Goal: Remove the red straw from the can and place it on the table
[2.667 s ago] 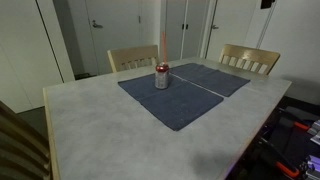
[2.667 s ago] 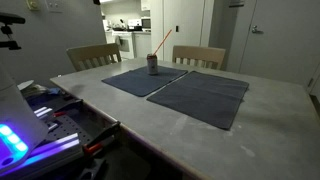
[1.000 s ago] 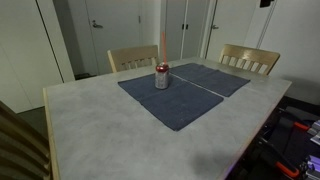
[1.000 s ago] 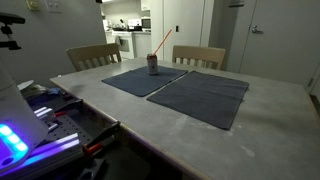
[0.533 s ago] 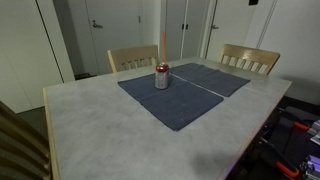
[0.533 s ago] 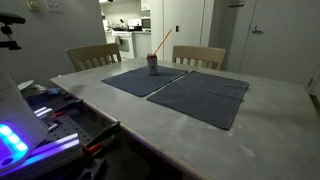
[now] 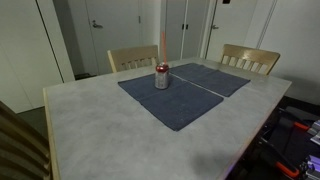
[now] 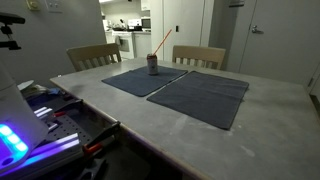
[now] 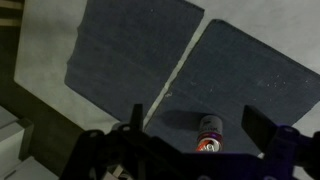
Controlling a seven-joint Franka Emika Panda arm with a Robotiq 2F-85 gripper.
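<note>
straw [image 8: 163, 45] looks light, thin, crushable: pinch gently above the can [image 8: 153, 65], which may tip; hand [image 9: 195, 120] spread wide.

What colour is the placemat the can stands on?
Plain dark blue-grey placemat, clearest in an exterior view; the can stands on it.

Both exterior views have soft, even indoor light. The table [image 7: 90, 120] top carries a mild sheen and only faint shadows. A doorway [image 8: 130, 25] behind is brighter than the room, and a blue-violet glow [image 8: 25, 140] flares at the lower left corner. The red straw [image 7: 161, 45] is bright and clearly visible. The wrist view is dim and soft-focused: the can [image 9: 208, 132] casts a dark shadow toward the picture's left, and the gripper [image 9: 193, 115] is a blurred, violet-tinged silhouette.
</note>
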